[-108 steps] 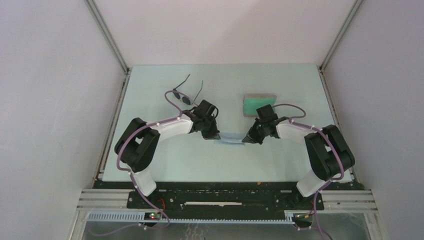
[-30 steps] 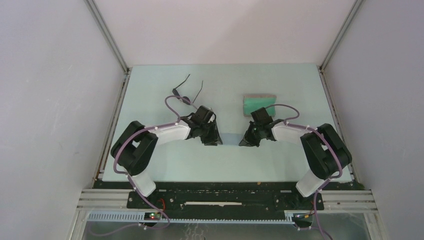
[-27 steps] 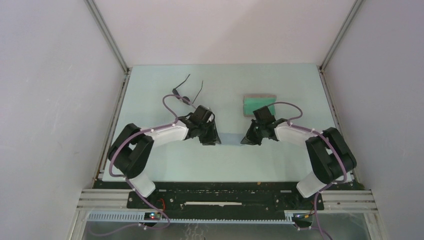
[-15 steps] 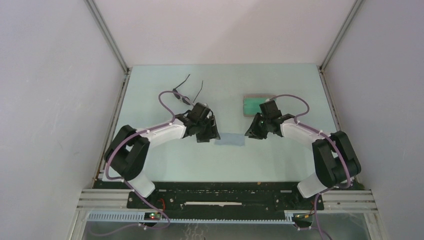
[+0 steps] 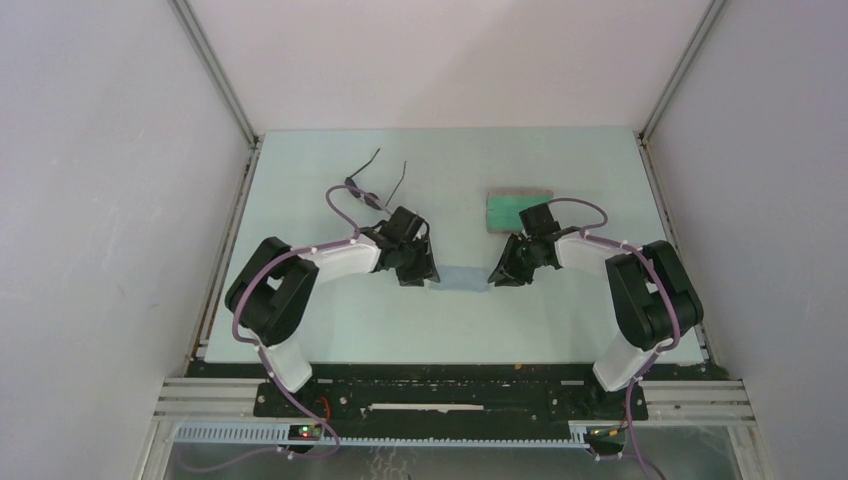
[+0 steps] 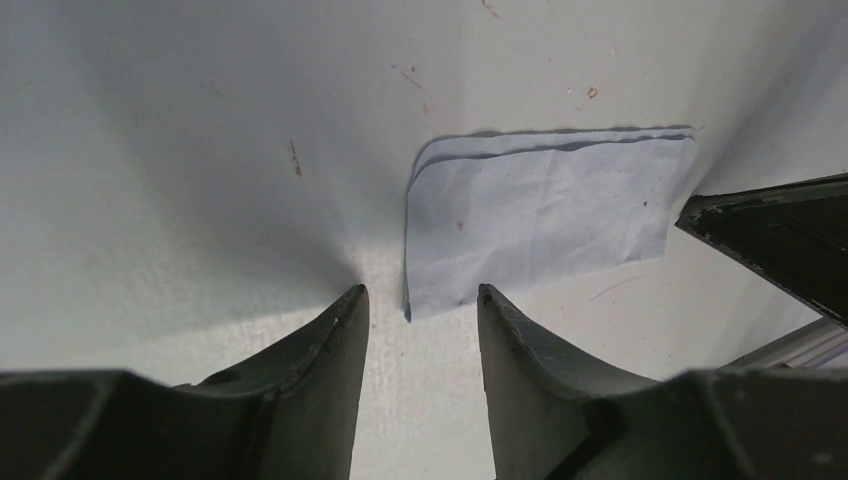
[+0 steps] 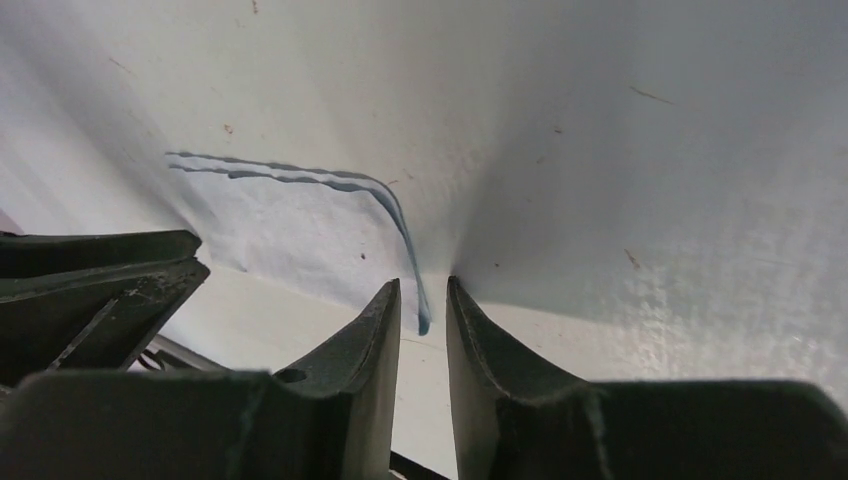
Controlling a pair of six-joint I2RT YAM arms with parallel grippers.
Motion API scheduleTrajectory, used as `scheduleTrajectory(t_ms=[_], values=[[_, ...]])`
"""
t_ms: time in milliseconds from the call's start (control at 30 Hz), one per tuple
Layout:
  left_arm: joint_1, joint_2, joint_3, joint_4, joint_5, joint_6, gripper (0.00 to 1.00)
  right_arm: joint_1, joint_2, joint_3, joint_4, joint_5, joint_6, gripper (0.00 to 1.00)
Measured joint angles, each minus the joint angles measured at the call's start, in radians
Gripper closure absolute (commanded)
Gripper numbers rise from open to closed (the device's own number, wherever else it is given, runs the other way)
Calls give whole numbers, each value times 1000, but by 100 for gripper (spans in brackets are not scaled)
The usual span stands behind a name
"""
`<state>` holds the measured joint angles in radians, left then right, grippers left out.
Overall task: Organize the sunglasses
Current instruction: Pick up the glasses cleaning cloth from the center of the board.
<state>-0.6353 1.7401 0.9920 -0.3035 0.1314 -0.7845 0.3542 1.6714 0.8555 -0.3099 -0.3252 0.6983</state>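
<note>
Blue folded cloth (image 5: 458, 279) now lies flat on the counter (image 5: 450, 330), released a moment ago. Left end effector (image 6: 420, 300) and right end effector (image 7: 422, 290) flank the cloth, jaws parted, holding nothing. Sunglasses (image 5: 352, 184) lie untouched beyond the cloth's left end, likely next.

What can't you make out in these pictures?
Sunglasses: top view only, tiny; the cable of the left arm crosses them.
Case: top view, near edge hidden under the right arm.
Cloth: top view, both ends hidden under the two arms.
Right gripper: right wrist view, touching the cloth's edge or just above it, unclear.
</note>
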Motion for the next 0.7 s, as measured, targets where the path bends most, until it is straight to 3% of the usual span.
scheduleTrajectory(t_ms=[700], values=[[1,64,23,63,92,-1,79,21,46,6,60,-63,8,85]])
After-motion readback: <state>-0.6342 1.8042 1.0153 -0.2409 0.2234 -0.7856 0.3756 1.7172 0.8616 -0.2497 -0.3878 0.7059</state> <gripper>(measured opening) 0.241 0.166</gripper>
